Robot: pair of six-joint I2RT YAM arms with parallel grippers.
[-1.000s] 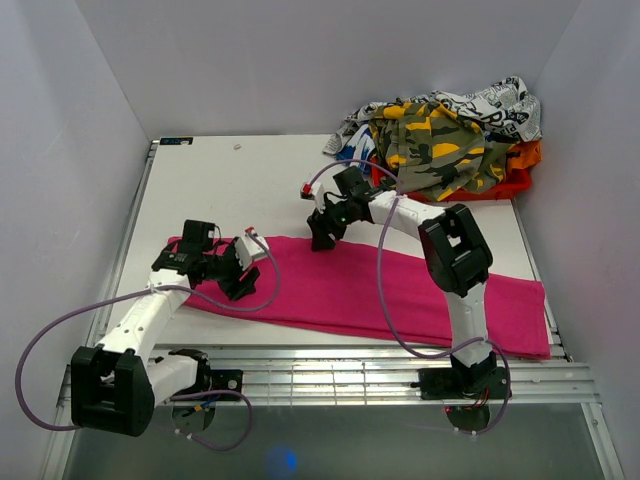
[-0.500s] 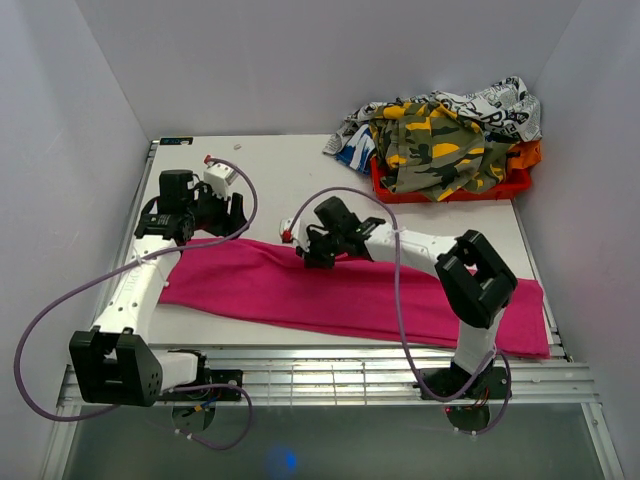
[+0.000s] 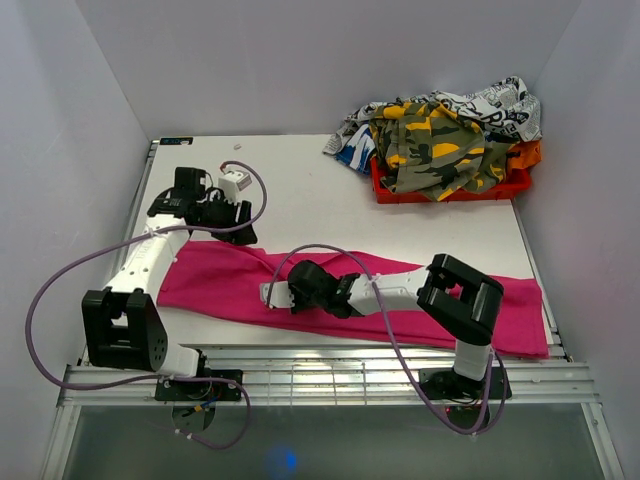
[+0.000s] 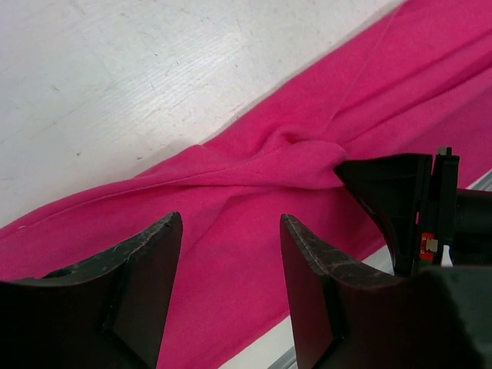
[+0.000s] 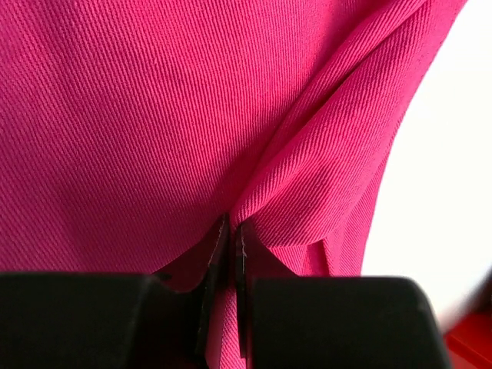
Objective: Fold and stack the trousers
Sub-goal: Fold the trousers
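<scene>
- Pink trousers (image 3: 215,282) lie in a long band across the near half of the white table (image 3: 290,185), seen from above; half a second ago the right gripper (image 3: 270,296) sat at the band's far edge, and now it is about midway across the band's width, with the far edge of the cloth drawn along after it into a rumpled ridge; the left gripper (image 3: 240,218) has moved as well and hangs over the far edge of the trousers near their left end; a red tray (image 3: 450,192) heaped with patterned clothes (image 3: 440,140) sits in the far right corner, unchanged.
- Left wrist view: the left gripper (image 4: 231,223) has its two black fingers spread wide with nothing between them; below, the trousers (image 4: 430,69) look soft and matte, gathered into a twisted bunch of folds where the right gripper (image 4: 400,196) pinches them; the table (image 4: 154,61) is scuffed white.
- Right wrist view: the right gripper (image 5: 233,227) is closed tight on a raised fold of the trousers (image 5: 115,115); fine diagonal ribbing shows in the weave; bare table (image 5: 446,192) lies to the right.
</scene>
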